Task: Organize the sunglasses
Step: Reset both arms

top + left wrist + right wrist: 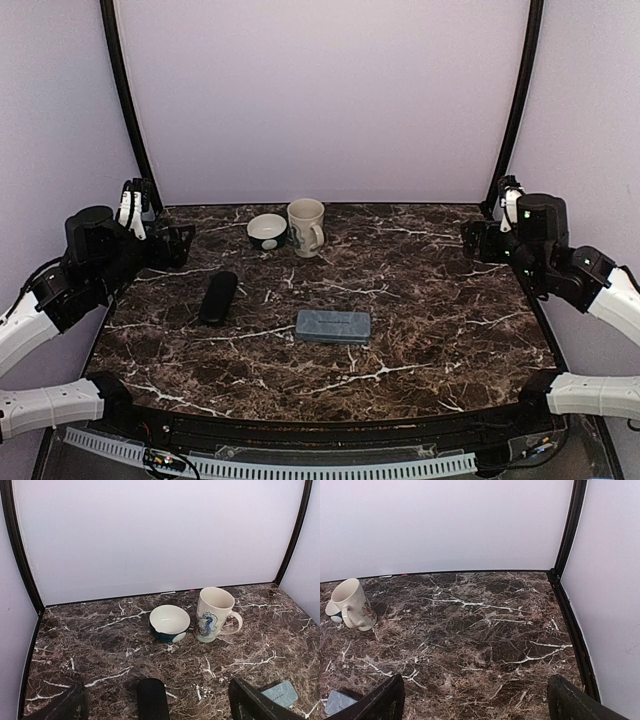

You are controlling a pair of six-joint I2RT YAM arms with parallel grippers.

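No sunglasses show in any view. A black oval case point(218, 297) lies shut on the left of the marble table point(420, 300), and a grey-blue rectangular hard case point(333, 326) lies shut near the middle. My left gripper point(175, 243) hangs open at the table's back left, above and behind the black case point(152, 700), its fingers point(67, 705) wide apart with nothing between them. My right gripper point(478, 240) hangs open at the back right over bare marble point(485, 630), holding nothing. A corner of the grey-blue case point(281, 693) shows by the left gripper's right finger.
A small dark bowl with a white inside point(267, 231) and a cream mug with a seahorse print point(306, 227) stand together at the back centre. White walls and black corner posts point(125, 100) close in the table on three sides.
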